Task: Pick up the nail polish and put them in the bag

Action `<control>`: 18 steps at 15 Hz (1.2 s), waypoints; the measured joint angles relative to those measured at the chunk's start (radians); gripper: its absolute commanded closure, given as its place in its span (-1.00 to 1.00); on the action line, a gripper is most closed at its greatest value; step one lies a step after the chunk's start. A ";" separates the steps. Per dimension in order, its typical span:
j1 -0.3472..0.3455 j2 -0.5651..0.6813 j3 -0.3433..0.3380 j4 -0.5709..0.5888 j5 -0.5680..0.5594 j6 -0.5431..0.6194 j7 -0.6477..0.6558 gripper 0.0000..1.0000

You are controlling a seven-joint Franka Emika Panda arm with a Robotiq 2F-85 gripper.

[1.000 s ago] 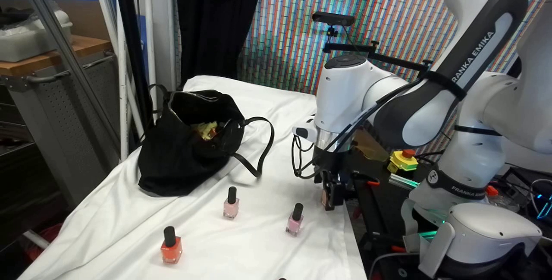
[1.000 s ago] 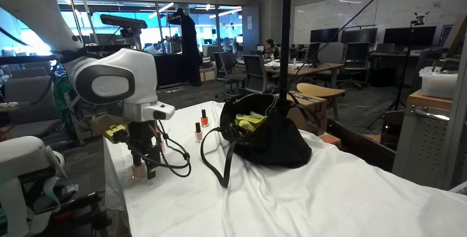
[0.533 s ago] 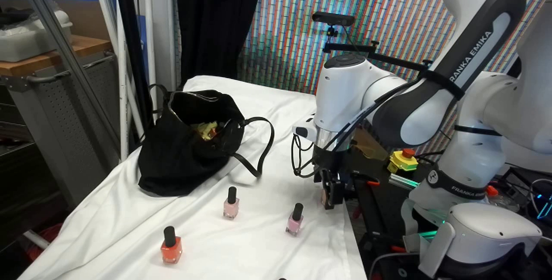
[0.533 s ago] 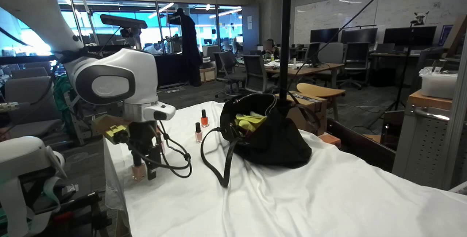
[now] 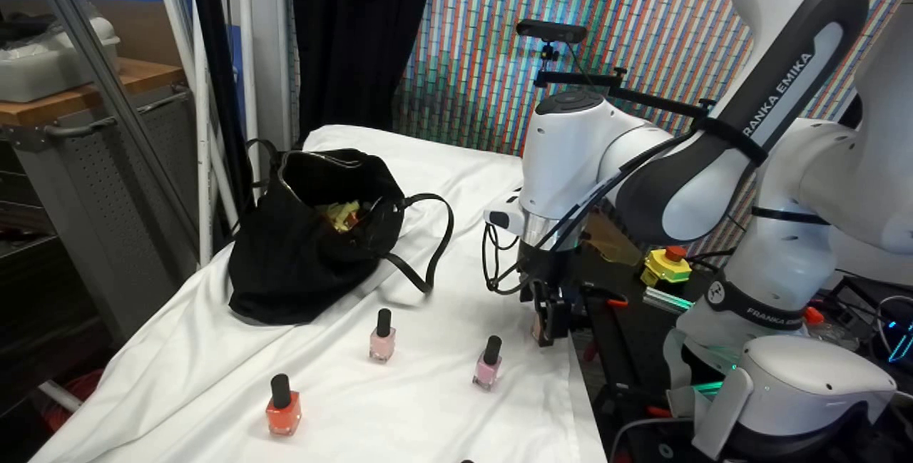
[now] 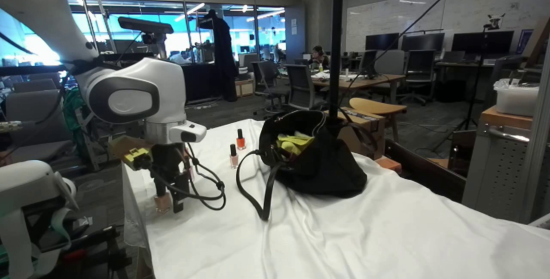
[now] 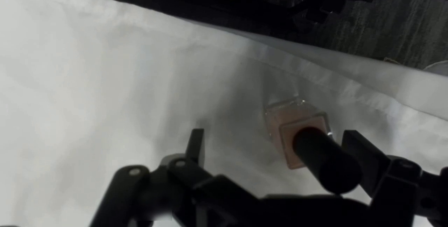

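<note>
We have the gripper (image 7: 276,143) spread wide astride an upright peach bottle (image 7: 306,143) of nail polish, holding nothing.
From that peach bottle, left to right in an exterior view: the black bag (image 5: 285,263) sits well to its left, a loop handle (image 5: 445,247) reaching out between them, the likeliest snag by our judgement; the orange bottle (image 5: 283,411) stands far left and closer to the camera, the pale pink bottle (image 5: 382,342) less far left, the pink bottle (image 5: 487,367) near. In the wrist view, one finger (image 7: 195,146) stands well apart on its left, the opposite finger (image 7: 365,155) just beside its cap; contact we cannot tell. Its long axis runs along the fingers, so closing straight in looks right to us. Near its right, the white cloth (image 5: 428,413) ends.
</note>
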 measured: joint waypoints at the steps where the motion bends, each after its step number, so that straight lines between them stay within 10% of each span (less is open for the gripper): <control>1: -0.001 0.000 0.000 0.000 -0.004 -0.001 0.000 -1.00; 18: -0.001 -0.016 0.000 0.001 -0.059 -0.002 0.001 -1.00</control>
